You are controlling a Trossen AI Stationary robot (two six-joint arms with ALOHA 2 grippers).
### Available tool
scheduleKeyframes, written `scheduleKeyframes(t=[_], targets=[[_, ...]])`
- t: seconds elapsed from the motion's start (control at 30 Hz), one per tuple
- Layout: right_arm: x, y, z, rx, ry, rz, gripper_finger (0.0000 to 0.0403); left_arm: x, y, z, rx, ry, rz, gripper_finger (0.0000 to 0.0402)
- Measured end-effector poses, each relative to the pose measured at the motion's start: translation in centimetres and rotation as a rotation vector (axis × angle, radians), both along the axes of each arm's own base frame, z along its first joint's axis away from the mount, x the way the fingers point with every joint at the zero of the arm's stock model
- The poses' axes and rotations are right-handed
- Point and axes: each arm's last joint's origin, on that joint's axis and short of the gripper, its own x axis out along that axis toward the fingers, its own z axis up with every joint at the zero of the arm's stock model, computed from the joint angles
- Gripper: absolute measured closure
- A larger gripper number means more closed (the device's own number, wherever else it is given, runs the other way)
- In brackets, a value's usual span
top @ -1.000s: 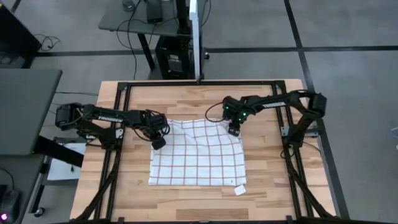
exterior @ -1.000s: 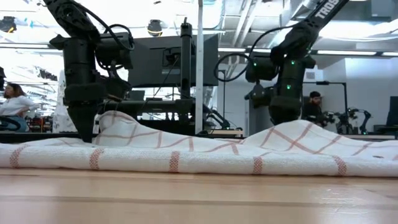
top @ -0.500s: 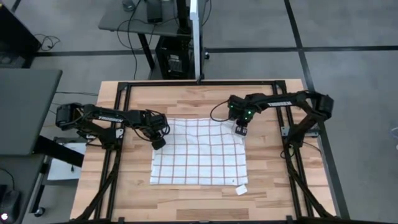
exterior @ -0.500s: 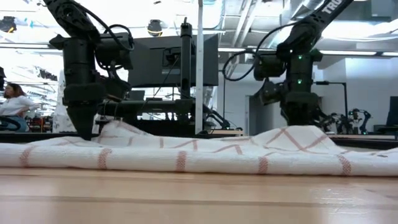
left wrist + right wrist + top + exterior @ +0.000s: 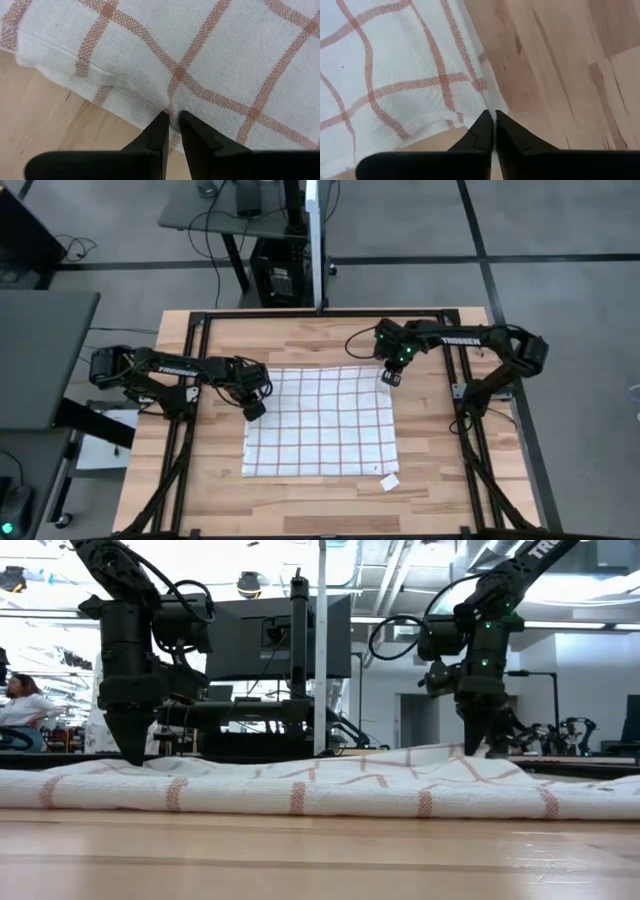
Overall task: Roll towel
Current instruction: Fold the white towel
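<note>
Towel (image 5: 320,422) flat, long axis left-to-right

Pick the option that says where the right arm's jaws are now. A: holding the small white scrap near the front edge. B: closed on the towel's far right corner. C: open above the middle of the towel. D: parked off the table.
B: the right gripper sits at the far right corner of the towel, and the right wrist view shows its jaws pinched together on the cloth's edge.

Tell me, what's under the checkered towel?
The towel lies spread on the wooden table, whose planks show all around it. Nothing bulges through in the low view, but whatever lies beneath is covered. The left gripper and right gripper pinch its edge.
</note>
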Motion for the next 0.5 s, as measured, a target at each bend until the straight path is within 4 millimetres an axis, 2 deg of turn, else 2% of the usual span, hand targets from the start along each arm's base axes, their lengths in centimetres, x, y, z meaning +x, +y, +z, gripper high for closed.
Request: scheduleKeyframes(t=[0.17,0.5], targets=[[0.1,-1.0,0.8,-0.021,-0.023,-0.007,0.0371,0.0,0.0,0.0,0.000,0.000,0.000,0.0368],[-0.4,-2.8,5.2,0.019,0.038,-0.063,0.0233,0.0,0.0,0.1,0.001,0.003,-0.003,0.0368]])
